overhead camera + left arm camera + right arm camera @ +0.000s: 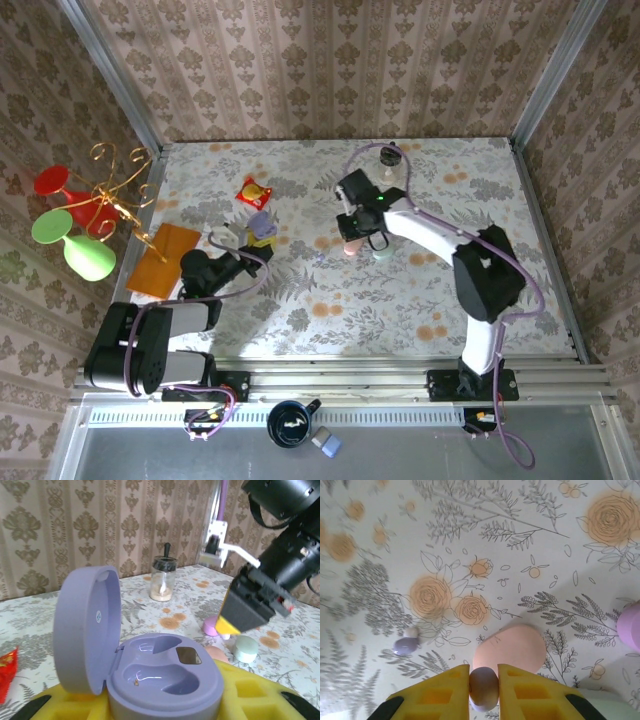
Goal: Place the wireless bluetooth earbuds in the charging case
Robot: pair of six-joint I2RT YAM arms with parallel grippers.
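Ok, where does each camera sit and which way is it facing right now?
Top external: fixed above and behind the bases, looking down on the table; left arm and right arm show.
Left wrist: on the left gripper, looking level across the table past the open lilac case it holds.
Right wrist: on the right gripper, looking straight down; its fingers pinch an earbud.
Shared: both wrist views catch the peach case.

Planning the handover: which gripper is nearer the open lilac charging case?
Left. The left gripper holds the open lilac charging case; the right gripper, gripping an earbud, hangs apart by a pink case.
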